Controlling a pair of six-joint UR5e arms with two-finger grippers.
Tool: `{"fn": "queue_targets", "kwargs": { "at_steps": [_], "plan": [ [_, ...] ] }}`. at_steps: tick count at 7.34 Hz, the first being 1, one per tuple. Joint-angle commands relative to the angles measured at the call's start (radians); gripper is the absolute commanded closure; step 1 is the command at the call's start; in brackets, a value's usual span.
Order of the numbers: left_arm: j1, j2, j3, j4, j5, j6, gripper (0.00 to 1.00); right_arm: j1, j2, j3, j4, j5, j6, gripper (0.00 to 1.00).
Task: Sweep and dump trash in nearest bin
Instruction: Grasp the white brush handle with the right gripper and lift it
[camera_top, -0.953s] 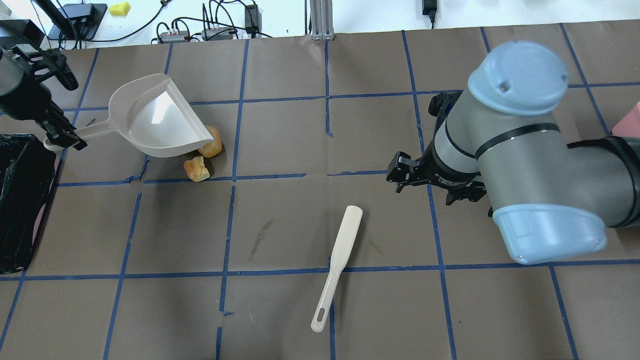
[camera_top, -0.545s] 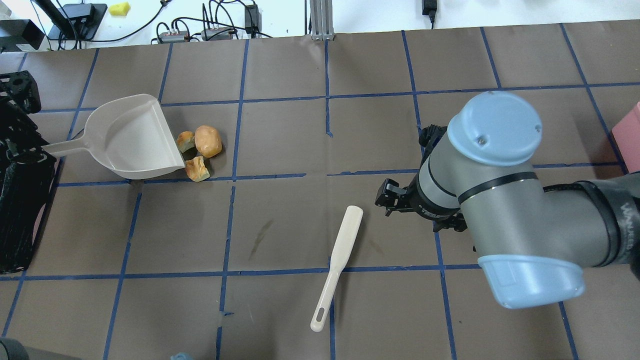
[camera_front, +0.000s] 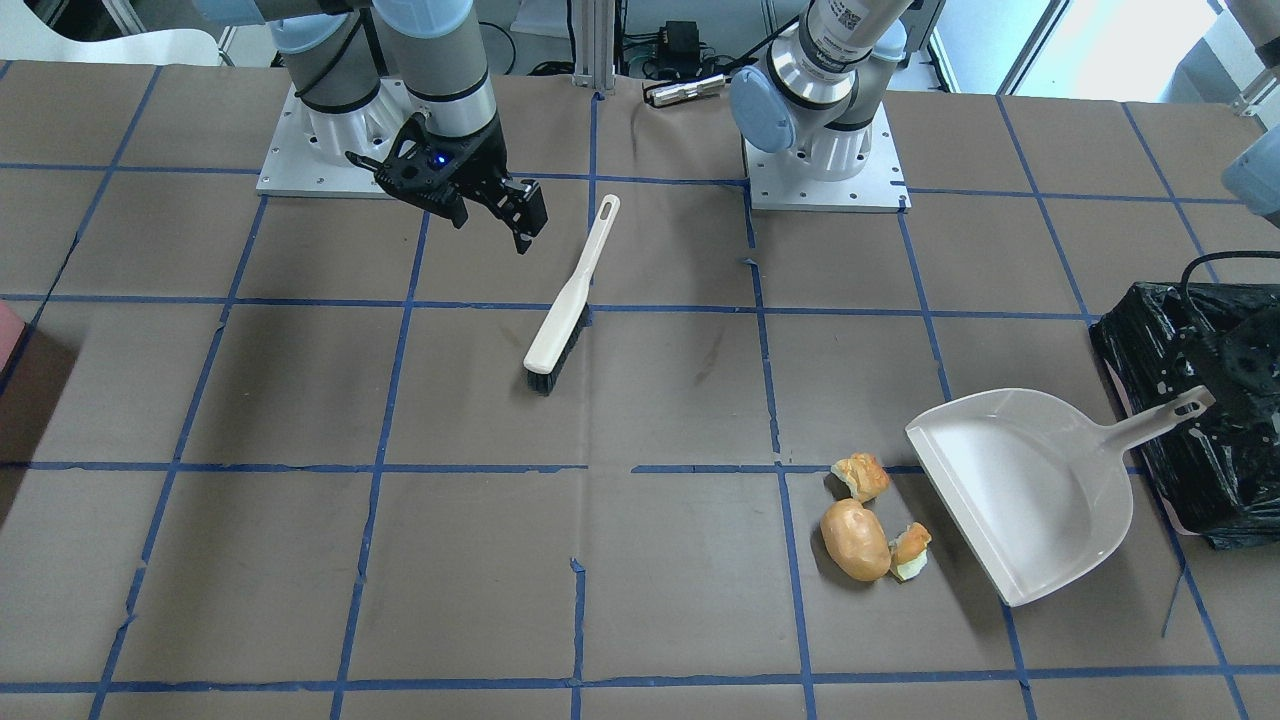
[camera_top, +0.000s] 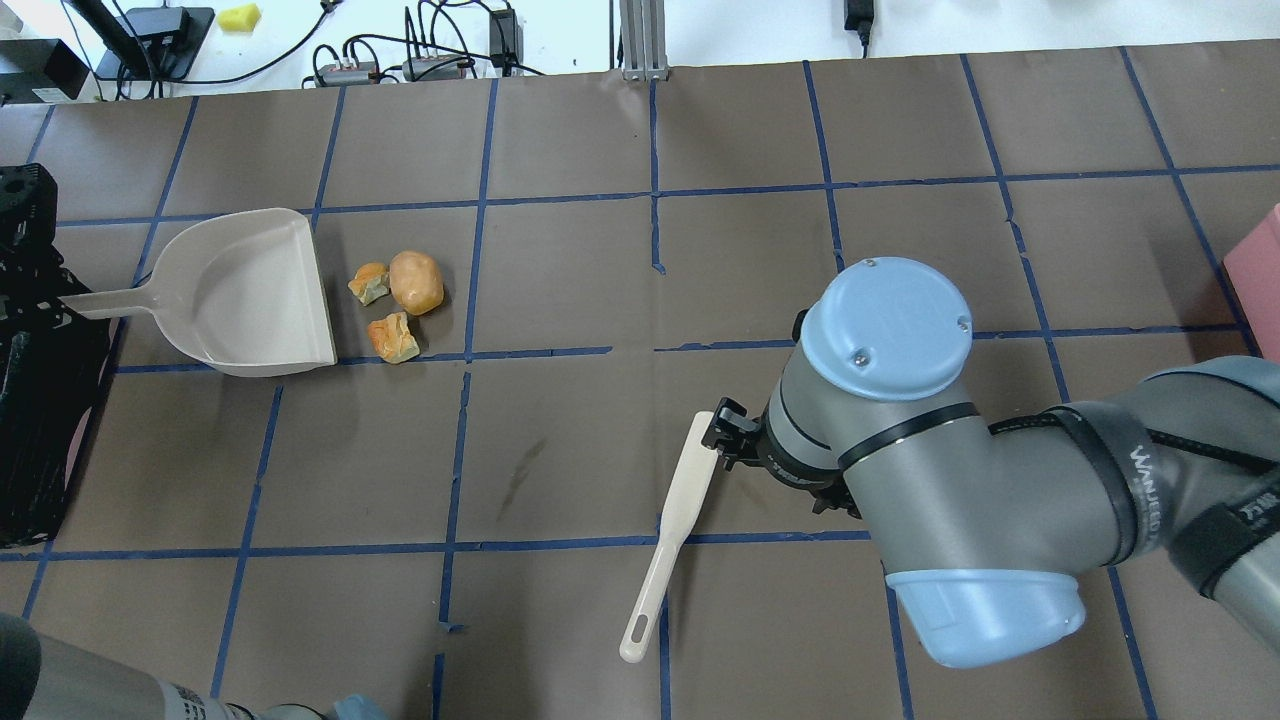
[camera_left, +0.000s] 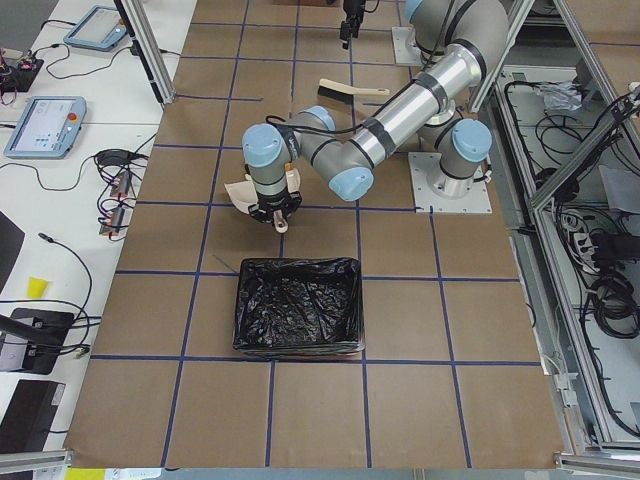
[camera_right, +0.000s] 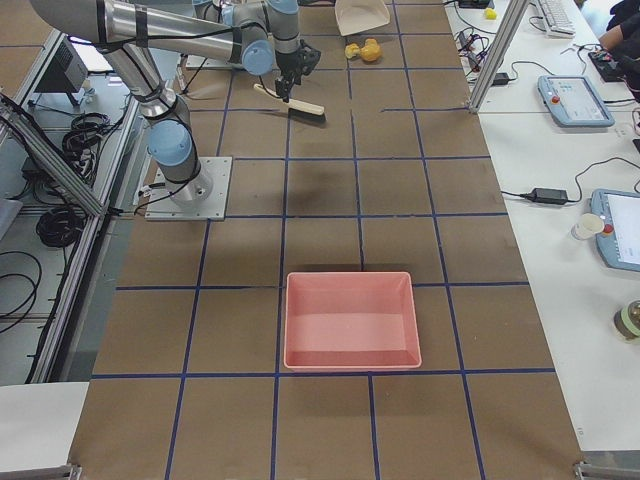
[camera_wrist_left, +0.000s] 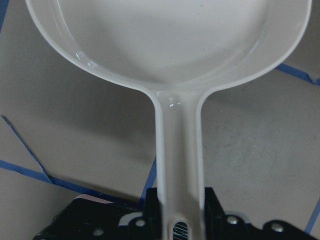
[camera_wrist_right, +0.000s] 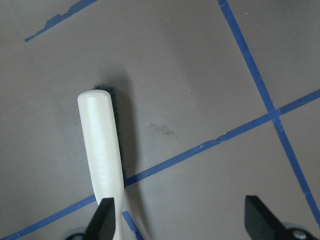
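Note:
The trash is an oval roll (camera_top: 416, 282) and two torn chunks (camera_top: 369, 283) (camera_top: 393, 337) lying on the brown table. The white dustpan (camera_top: 250, 295) is held flat above the table just left of them, its open edge a small gap away. My left gripper (camera_wrist_left: 179, 222) is shut on the dustpan handle (camera_wrist_left: 179, 150), right beside the black-bagged bin (camera_top: 40, 440). A white brush (camera_top: 680, 510) lies mid-table. My right gripper (camera_wrist_right: 182, 220) hovers open over the brush (camera_wrist_right: 102, 145), which passes by one finger (camera_wrist_right: 105, 217) and is not gripped.
An unlined pink bin (camera_right: 350, 320) stands at the robot's right end of the table, its corner (camera_top: 1264, 275) at the overhead view's edge. Cables and power bricks (camera_top: 420, 55) lie past the far table edge. Both arm bases (camera_front: 820, 150) are bolted near the robot side.
The left arm lowered the tilted dustpan flat and drew it left, uncovering the bread and leaving a gap. The right arm swung towards the robot and left, arriving over the brush.

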Motion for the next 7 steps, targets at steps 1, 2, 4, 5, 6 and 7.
{"fn": "queue_targets", "kwargs": {
  "at_steps": [1, 2, 4, 5, 6, 7],
  "plan": [
    [-0.001, -0.026, -0.008, -0.005, 0.003, 0.051, 0.97, 0.106, 0.084, 0.000, -0.081, -0.023, 0.157, 0.08],
    [-0.001, -0.027, -0.025, 0.000, 0.005, 0.058, 0.97, 0.159, 0.139, -0.001, -0.140, -0.070, 0.228, 0.08],
    [0.000, -0.032, -0.036, 0.012, 0.015, 0.066, 0.97, 0.229, 0.208, -0.006, -0.248, -0.112, 0.298, 0.08],
    [0.000, -0.035, -0.036, 0.019, 0.025, 0.071, 0.97, 0.236, 0.214, -0.003, -0.256, -0.117, 0.324, 0.08],
    [0.000, -0.047, -0.048, 0.048, 0.025, 0.072, 0.97, 0.256, 0.216, 0.000, -0.257, -0.120, 0.353, 0.08],
    [0.000, -0.061, -0.065, 0.085, 0.025, 0.071, 0.97, 0.291, 0.217, 0.002, -0.257, -0.161, 0.361, 0.08]
  ]
}}
